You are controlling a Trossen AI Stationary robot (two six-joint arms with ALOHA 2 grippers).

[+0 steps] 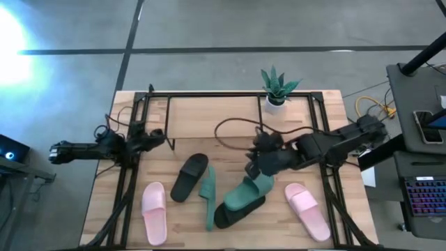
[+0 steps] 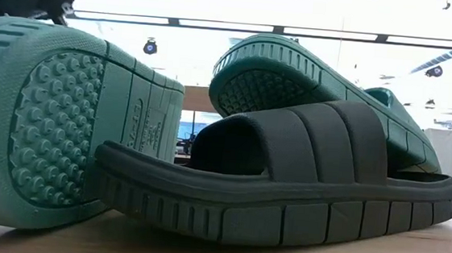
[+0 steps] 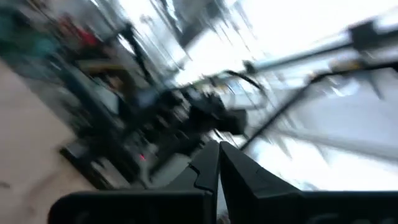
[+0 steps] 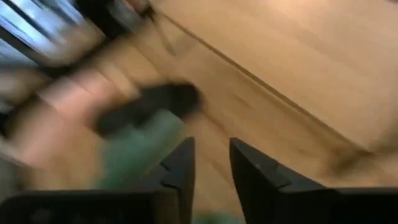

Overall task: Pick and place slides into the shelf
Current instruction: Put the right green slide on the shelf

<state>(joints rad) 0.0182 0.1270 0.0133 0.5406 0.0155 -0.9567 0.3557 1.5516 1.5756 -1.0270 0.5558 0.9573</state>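
Observation:
A green slide (image 1: 249, 193) lies tilted, its near part propped on a black slide (image 1: 231, 214); the low view shows this green slide (image 2: 311, 77) leaning on the black slide's strap (image 2: 305, 145). The second green slide (image 1: 208, 196) stands on its edge beside the second black slide (image 1: 189, 176). Two pink slides (image 1: 153, 213) (image 1: 307, 210) lie flat near the table's near edge. My right gripper (image 1: 259, 167) (image 4: 212, 168) is open by a narrow gap, high above the table, beyond the tilted green slide's far end. My left gripper (image 1: 157, 137) (image 3: 218, 168) is shut at the table's left. The shelf (image 1: 230, 95) stands along the far edge.
A small potted plant (image 1: 277, 87) stands at the far edge by the shelf's right part. A dark cable (image 1: 230, 125) loops over the table's middle. Bare wood shows between the slides and the shelf.

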